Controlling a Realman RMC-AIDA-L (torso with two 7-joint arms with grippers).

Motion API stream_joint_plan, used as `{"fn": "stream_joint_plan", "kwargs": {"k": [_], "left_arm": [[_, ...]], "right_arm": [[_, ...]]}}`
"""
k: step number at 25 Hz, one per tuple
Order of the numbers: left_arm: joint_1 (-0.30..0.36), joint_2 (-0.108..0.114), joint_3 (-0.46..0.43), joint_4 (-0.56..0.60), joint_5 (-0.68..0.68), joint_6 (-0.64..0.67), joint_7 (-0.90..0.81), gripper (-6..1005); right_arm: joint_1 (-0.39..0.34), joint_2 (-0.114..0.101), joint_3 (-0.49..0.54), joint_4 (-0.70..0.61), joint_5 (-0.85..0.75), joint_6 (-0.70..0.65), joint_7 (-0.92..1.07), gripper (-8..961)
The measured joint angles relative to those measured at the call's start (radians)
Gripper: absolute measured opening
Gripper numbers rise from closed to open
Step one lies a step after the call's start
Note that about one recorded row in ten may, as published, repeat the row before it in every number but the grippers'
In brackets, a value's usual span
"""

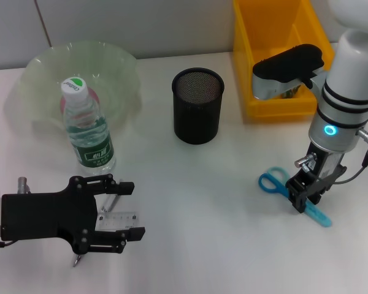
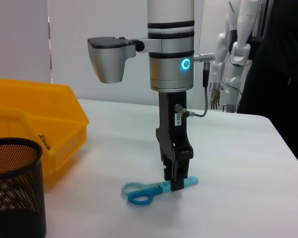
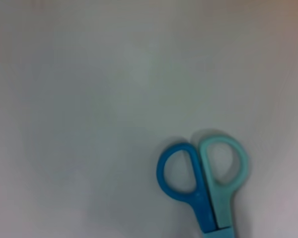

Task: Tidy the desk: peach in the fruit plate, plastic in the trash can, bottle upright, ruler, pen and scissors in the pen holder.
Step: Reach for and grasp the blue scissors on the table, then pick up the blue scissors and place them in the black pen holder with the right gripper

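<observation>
A small pair of blue and turquoise plastic-handled scissors [image 1: 292,195] lies flat on the white desk [image 1: 221,245], right of the black mesh pen holder [image 1: 197,105], which looks empty. The right gripper [image 1: 305,200] stands upright over the sheathed blades, fingers narrowed around them just past the handle loops. The scissors look light, stiff and slippery, best pinched there. The left gripper [image 1: 124,218] hovers with fingers wide over a clear ruler [image 1: 118,218]. A capped plastic water bottle [image 1: 87,125] stands before the pale green fruit plate [image 1: 119,64] with the peach in it.
</observation>
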Motion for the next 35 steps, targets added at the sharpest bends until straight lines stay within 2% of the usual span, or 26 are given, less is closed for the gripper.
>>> {"fn": "stream_joint_plan", "kwargs": {"k": [15, 35], "left_arm": [[-0.009, -0.002, 0.000, 0.000, 0.000, 0.000, -0.013, 813], [-0.011, -0.002, -0.002, 0.002, 0.000, 0.001, -0.014, 812]], "right_arm": [[-0.003, 0.000, -0.032, 0.000, 0.002, 0.027, -0.046, 306], [-0.003, 0.002, -0.049, -0.002, 0.015, 0.050, -0.046, 205]]}}
